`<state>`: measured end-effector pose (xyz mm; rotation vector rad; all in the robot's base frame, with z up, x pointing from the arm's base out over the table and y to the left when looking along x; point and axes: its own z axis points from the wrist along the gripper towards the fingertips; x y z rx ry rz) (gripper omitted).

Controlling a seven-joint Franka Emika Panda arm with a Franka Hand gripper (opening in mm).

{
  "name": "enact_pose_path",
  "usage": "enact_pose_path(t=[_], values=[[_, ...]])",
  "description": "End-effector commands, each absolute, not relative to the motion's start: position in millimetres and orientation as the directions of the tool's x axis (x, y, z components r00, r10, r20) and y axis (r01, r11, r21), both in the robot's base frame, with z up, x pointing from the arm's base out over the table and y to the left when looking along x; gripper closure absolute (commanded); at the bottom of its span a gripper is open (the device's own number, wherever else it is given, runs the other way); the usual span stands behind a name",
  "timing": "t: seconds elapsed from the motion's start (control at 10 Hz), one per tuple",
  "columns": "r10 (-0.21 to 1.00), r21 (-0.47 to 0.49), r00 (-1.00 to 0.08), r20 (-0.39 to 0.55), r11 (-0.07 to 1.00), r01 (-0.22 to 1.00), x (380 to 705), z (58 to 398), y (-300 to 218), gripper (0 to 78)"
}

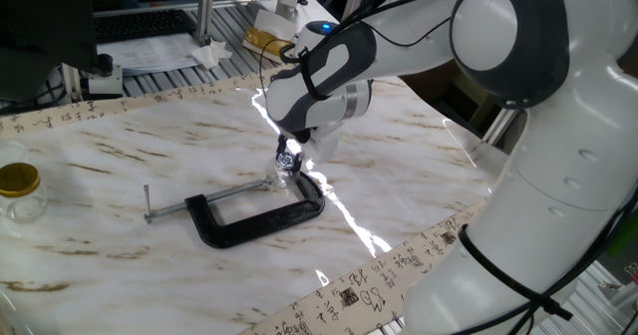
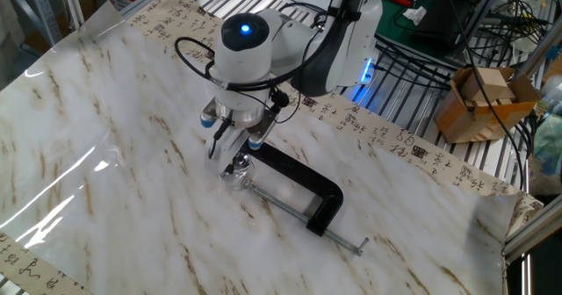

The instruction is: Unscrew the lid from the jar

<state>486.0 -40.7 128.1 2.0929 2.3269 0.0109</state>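
Note:
The jar (image 1: 283, 174) is very small and clear and stands on the marble table against the jaw end of the black C-clamp (image 1: 261, 218). The lid (image 1: 289, 161) is a tiny shiny silver cap on top of it. My gripper (image 1: 290, 153) points down right over the lid. In the other fixed view the jar (image 2: 234, 176) and the lid (image 2: 239, 163) show just below my gripper (image 2: 232, 152). The two fingers have closed on either side of the lid and grip it.
The C-clamp (image 2: 303, 194) lies flat, its screw rod reaching away from the jar. A bigger clear jar with a yellow-gold lid (image 1: 19, 189) stands at the table's far left edge. A cardboard box (image 2: 481, 102) and cables sit on the rack beyond the table.

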Motion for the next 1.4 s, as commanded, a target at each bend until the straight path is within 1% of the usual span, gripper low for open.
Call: enact_pose_path(t=[0.1, 0.4, 0.6, 0.7, 1.0, 1.3, 1.4], values=[[0.986, -0.031, -0.169, 0.002, 0.169, 0.985, 485.4, 123.2, -39.1, 76.4], [0.986, -0.065, -0.166, 0.007, 0.166, 0.984, 485.6, 122.9, -39.1, 76.4], [0.985, -0.064, -0.173, 0.007, 0.173, 0.983, 485.7, 122.9, -39.0, 76.4], [0.982, -0.062, -0.190, 0.001, 0.189, 0.980, 485.7, 122.7, -39.0, 76.4], [0.959, -0.056, -0.282, -0.004, 0.282, 0.958, 485.7, 122.7, -39.0, 76.4], [0.930, -0.062, -0.366, 0.014, 0.366, 0.928, 485.7, 122.7, -39.0, 76.4], [0.929, -0.062, -0.369, 0.014, 0.369, 0.927, 485.7, 122.7, -39.0, 76.4]])
